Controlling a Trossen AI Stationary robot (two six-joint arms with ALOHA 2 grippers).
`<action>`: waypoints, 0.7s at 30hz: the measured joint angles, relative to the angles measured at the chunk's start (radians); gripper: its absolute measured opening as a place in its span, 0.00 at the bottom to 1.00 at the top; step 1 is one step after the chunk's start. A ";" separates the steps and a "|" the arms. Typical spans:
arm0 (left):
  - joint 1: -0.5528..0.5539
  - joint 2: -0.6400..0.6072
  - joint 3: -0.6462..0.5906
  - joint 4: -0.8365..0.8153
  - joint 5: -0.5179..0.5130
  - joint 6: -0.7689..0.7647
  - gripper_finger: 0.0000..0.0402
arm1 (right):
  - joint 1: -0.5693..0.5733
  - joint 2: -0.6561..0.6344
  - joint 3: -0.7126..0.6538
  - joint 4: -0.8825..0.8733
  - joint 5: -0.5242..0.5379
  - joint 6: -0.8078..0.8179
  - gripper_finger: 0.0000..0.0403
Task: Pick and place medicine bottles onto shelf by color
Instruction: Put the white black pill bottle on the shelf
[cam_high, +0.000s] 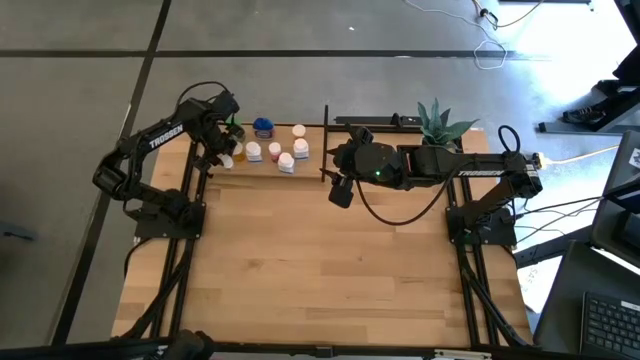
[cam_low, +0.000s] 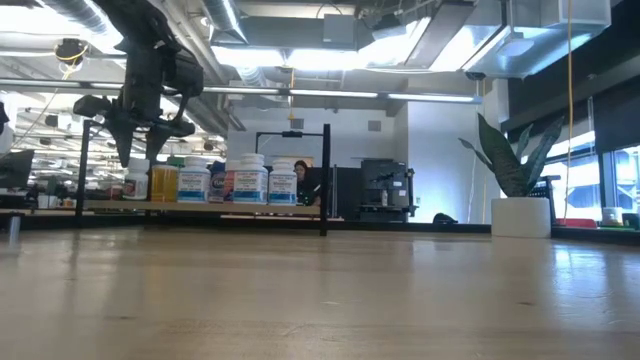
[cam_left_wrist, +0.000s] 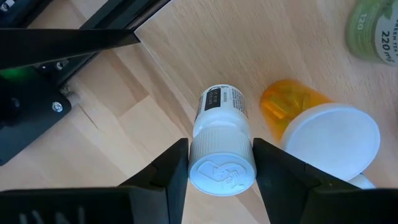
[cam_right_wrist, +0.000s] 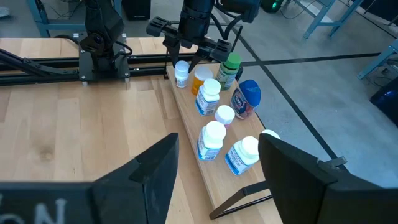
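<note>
Right gripper stands nearest in its own wrist view, fingers spread and holding nothing, raised above the table just beside the end of the shelf. On the shelf I count nine bottles in that view, though one more may be hidden: one white-capped bottle under the left gripper, one orange bottle standing beside it, one green bottle, one blue bottle, and five white ones with blue labels. Two arms are at work. In the left wrist view the fingers stand on both sides of the white cap, very close to it, and I cannot tell if they press it or only surround it. That bottle is small and white, with a ribbed cap bearing an embossed mark and a dark printed label, and it stands at the shelf's end nearest the left arm, close to a black post.
</note>
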 joint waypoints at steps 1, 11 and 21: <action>0.000 0.000 0.000 -0.001 0.000 0.000 0.38 | 0.000 0.000 0.000 0.000 0.000 0.000 0.55; 0.000 0.000 0.000 -0.007 0.001 -0.030 0.38 | 0.000 0.000 0.000 0.000 0.000 0.000 0.55; 0.000 0.000 0.000 -0.013 0.001 -0.057 0.38 | 0.000 0.000 0.000 0.000 0.000 0.000 0.55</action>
